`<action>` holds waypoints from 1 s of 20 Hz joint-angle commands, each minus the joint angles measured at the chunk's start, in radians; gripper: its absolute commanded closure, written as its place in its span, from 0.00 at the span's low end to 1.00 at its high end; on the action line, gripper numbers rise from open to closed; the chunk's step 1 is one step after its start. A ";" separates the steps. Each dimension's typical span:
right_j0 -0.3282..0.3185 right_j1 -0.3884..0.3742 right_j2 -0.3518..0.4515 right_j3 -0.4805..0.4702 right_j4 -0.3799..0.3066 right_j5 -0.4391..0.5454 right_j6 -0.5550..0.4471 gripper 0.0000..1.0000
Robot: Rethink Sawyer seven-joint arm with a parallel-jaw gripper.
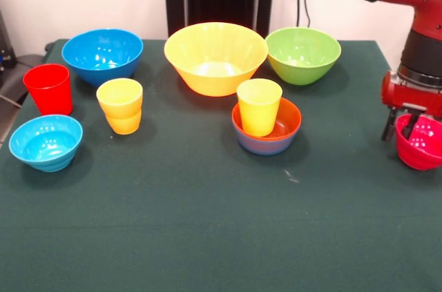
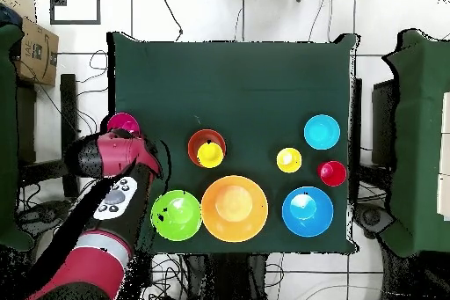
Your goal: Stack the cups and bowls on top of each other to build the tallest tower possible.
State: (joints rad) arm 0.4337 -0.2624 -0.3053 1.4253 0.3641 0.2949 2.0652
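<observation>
My gripper (image 1: 400,126) is at the table's right edge in the front view, open, with one finger outside and one inside the left rim of the crimson bowl (image 1: 423,146), which rests on the cloth. The tower is a yellow cup (image 1: 259,105) standing in an orange-red bowl (image 1: 290,121) nested in a small blue bowl (image 1: 266,147), mid-table. Two nested yellow-orange cups (image 1: 119,105), a red cup (image 1: 48,88) and a light-blue bowl (image 1: 45,141) stand at the left. The large yellow bowl (image 1: 215,57), lime green bowl (image 1: 302,54) and medium blue bowl (image 1: 102,54) line the far side.
The green table cloth (image 1: 207,223) stretches bare across the near half. The arm (image 2: 114,200) covers the table's left edge in the overhead view, beside the crimson bowl (image 2: 122,124). A cardboard box (image 2: 35,50) sits off the table.
</observation>
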 commanded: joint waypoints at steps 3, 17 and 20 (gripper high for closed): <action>-0.005 0.051 0.065 -0.042 0.014 0.017 0.165 1.00; -0.166 -0.354 0.111 0.235 -0.067 0.158 -0.029 1.00; -0.232 -0.466 0.125 0.281 -0.101 0.256 -0.119 1.00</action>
State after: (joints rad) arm 0.3192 -0.4751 -0.2806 1.5497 0.3463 0.3363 2.0652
